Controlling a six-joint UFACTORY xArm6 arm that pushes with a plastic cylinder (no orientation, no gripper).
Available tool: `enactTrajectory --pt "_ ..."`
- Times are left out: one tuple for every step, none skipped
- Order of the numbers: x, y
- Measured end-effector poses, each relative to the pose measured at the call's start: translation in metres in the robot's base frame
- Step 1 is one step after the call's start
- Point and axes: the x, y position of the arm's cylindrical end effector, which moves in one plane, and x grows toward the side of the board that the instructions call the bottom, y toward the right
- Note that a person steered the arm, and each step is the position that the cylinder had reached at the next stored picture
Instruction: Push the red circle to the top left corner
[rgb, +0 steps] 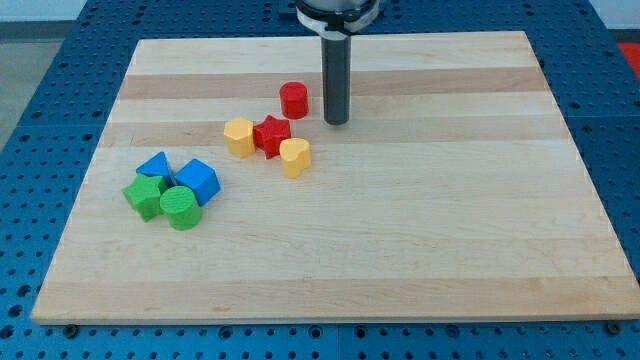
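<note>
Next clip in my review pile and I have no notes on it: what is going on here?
A robot arm ending in a dark rod works over a wooden board strewn with small coloured blocks. My tip stands just to the view's right of the red circle block, close but apparently not touching. Below lie a yellow block, a red star and a yellow heart. Blue and green blocks cluster at the view's lower left.

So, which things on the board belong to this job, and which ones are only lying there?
Belong to the job:
- red circle
- my tip, just to the view's right of the red circle
- board, whose top left corner is the goal

Only lying there:
- red star
- yellow hexagon
- yellow heart
- two blue blocks
- green star
- green circle
</note>
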Motion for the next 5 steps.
enactTrajectory --pt "0.000 -0.008" --pt "-0.003 -0.031" --pt "-0.016 -0.056" --pt "-0.041 -0.078" --pt "-0.065 -0.099"
